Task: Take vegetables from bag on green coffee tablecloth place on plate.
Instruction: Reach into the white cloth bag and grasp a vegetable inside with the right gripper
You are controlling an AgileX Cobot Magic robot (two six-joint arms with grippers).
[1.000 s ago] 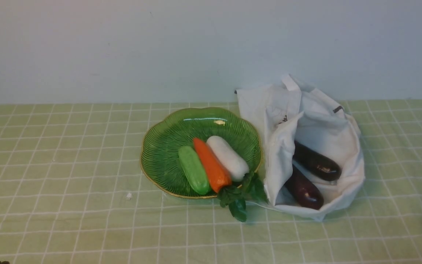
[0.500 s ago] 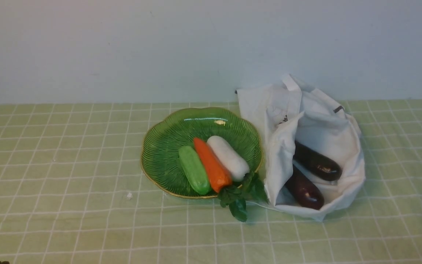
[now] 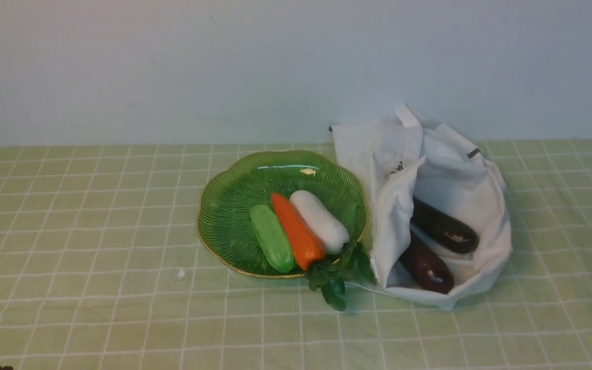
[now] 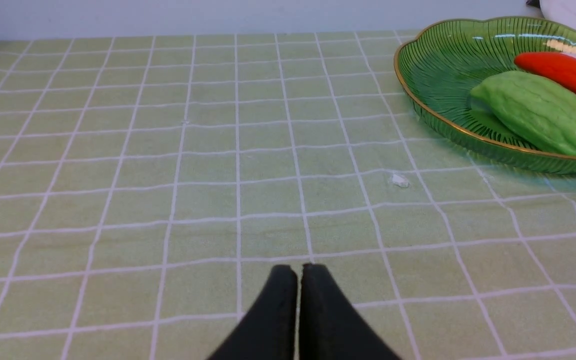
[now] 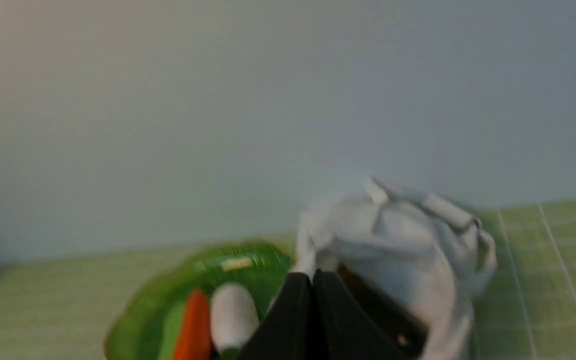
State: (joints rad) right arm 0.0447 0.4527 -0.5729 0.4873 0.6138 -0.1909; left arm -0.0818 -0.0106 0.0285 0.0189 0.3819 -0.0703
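Two glossy dark purple eggplants, one at the back (image 3: 444, 229) and one nearer the front (image 3: 426, 266), lie inside the open white cloth bag (image 3: 460, 180) on the pale green checked tablecloth (image 3: 95, 231). Left of the bag stands the dark green ribbed plate (image 3: 234, 205) with a gold rim. It holds a green gourd (image 3: 272, 238), an orange carrot (image 3: 297, 232) and a white radish (image 3: 319, 221). My left gripper (image 4: 299, 270) is shut and empty over bare cloth, left of the plate (image 4: 438, 65). My right gripper (image 5: 312, 277) is shut and empty, in front of the bag (image 5: 408, 240); that view is blurred.
Green leaves (image 3: 334, 275) hang over the plate's front rim onto the cloth. A small white crumb (image 3: 181, 275) lies on the cloth left of the plate. A plain pale wall (image 3: 172, 67) rises behind the table. Neither arm shows in the front view.
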